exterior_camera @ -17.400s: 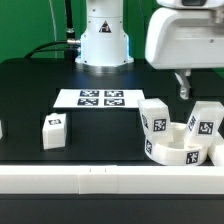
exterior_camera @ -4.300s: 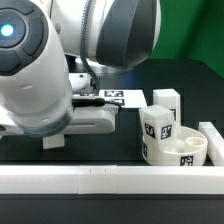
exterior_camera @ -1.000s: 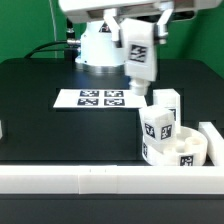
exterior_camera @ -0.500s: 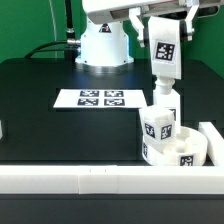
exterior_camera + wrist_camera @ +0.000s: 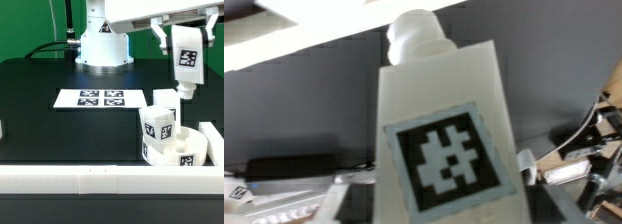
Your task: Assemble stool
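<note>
1. We see the gripper (image 5: 186, 31) closed on the upper end of the held leg (image 5: 187, 62), which hangs in the air with its peg (image 5: 185, 90) pointing down, touching nothing else
2. The held leg is over the exterior view's right part of the table (image 5: 60, 75), above and a little behind the seat (image 5: 178, 154), which lies near the front border rail (image 5: 90, 181)
3. The second leg (image 5: 157, 126) stands upright at the seat's rim on the exterior view's left; we cannot tell whether it is fixed into the seat or only stands against it
4. The third leg (image 5: 164, 99) stands just behind the seat, partly hidden by the second leg, and looks loose
5. We judge the task to be at an early to middle stage: no leg is plainly joined to the seat. The held leg has yet to be brought down and fitted, and at least the third leg remains after it
6. The exterior view alone gives us the layout: the seat, both standing legs, the marker board (image 5: 95, 99) well apart to the exterior view's left, and the gap between the peg and the parts below
7. The wrist view alone gives us the held leg close up, its tag (image 5: 448, 166) large and its round peg at the far end. It shows the fingers but not clearly the seat, so from it we cannot judge alignment
</note>
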Available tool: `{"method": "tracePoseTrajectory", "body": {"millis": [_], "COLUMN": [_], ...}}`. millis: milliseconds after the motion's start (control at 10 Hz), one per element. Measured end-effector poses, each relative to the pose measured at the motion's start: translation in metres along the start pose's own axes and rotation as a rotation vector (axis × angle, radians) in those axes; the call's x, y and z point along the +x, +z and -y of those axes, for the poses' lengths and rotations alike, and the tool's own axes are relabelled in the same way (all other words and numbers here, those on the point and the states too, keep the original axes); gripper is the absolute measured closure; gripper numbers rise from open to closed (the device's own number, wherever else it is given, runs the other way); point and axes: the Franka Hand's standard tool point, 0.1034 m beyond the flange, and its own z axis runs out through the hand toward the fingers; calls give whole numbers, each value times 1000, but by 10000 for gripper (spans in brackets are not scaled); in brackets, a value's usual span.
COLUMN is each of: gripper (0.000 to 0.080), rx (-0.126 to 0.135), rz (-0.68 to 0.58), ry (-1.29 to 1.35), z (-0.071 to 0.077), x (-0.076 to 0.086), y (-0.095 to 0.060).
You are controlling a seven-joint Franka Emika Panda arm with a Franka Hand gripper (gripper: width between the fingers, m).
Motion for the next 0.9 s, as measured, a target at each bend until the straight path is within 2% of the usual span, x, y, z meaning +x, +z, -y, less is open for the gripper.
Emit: {"method": "tracePoseTrajectory", "body": {"millis": [100,400,700,900], "gripper": [473,473,473,473], "rx": [-1,-4,-7,-16], "rz": [7,11,31,41], "ry": [-4,-8,-31,-46], "z": [3,0,8,6], "x": [-5,-6,-29,-44], "y": [3,4,17,28]}}
